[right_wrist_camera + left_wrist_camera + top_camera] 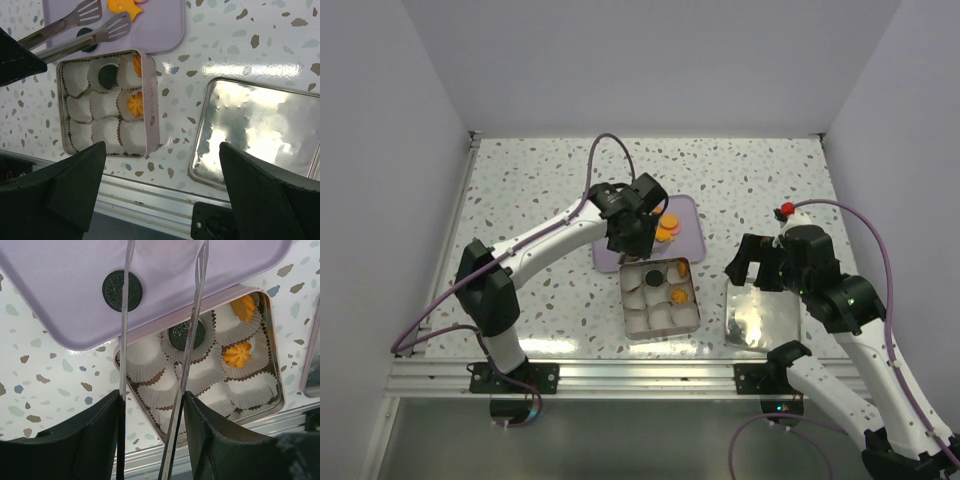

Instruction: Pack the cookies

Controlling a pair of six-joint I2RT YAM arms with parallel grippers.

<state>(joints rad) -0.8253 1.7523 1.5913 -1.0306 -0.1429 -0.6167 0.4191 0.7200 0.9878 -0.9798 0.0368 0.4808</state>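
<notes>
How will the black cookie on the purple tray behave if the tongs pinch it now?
The black cookie lies flat on the smooth tray, so it will probably slide rather than roll. It looks thin and embossed, likely brittle; a hard squeeze could crack it. The tongs have slim metal tips, so grip may be slippery.
</notes>
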